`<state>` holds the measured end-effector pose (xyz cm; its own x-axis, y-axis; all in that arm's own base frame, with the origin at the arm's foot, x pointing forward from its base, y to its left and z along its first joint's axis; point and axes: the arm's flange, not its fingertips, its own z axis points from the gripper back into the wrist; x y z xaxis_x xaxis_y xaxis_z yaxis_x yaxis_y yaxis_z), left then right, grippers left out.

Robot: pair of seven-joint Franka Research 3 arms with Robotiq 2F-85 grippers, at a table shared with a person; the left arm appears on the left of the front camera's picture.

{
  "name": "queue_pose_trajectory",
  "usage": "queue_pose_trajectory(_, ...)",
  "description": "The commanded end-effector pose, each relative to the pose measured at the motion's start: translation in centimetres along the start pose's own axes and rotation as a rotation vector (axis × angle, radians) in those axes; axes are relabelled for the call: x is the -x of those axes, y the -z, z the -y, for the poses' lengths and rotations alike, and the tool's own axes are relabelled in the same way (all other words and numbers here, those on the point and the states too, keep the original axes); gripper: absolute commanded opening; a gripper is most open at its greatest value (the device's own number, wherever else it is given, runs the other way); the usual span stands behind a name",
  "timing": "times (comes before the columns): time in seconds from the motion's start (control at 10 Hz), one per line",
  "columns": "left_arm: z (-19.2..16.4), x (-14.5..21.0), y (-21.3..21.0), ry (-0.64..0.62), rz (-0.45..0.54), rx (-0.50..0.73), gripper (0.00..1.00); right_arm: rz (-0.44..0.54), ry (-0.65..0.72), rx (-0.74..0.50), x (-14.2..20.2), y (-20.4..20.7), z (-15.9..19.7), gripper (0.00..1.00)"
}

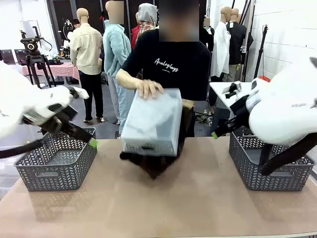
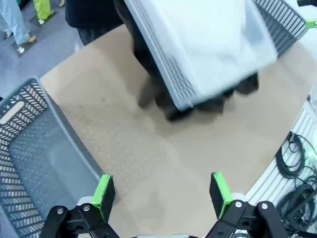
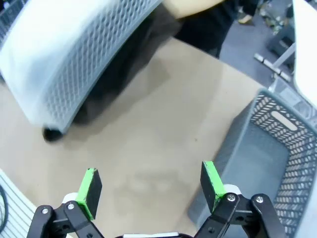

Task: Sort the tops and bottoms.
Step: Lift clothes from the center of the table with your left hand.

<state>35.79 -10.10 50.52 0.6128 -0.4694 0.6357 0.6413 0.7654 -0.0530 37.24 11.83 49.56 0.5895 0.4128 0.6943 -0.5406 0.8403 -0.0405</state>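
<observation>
Tan surface [image 1: 198,208]: beneath the upturned bin [image 1: 153,121], limp dark bottoms [image 1: 153,166], likely light; pinch a fold; left pincer [image 2: 161,191] and right pincer [image 3: 148,186] gape empty.

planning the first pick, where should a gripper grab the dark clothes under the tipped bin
Probably the bunched fold of the dark clothes poking out below the pale bin, approached from the robot's near side, low over the table: the person's hand holds the bin over their top and far part.
</observation>
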Motion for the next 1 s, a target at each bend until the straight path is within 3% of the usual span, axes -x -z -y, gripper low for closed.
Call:
queue_pose_trajectory(0.0,-1.3,3.2,-2.6,-0.024,0.06,0.004,1.0,0.023,0.024,-0.033,4.3,-2.4,1.6,1.0)
queue_pose_trajectory(0.5,-1.1,2.9,-2.1,0.012,0.014,-0.016,1.0,0.12,0.066,-0.132,5.3,-5.7,3.2,1.0)
queue_pose_trajectory(0.7,-1.1,2.6,-1.1,0.023,-0.014,-0.06,1.0,0.087,0.053,-0.151,4.9,-4.8,3.4,1.0)
queue_pose_trajectory(0.8,-1.4,2.4,0.1,0.045,-0.031,-0.052,1.0,0.1,0.082,-0.088,0.8,-6.5,4.8,1.0)
queue_pose_trajectory(0.9,-1.5,0.8,-1.9,-0.004,-0.006,-0.018,1.0,0.1,0.082,-0.088,0.8,-6.5,4.8,1.0)
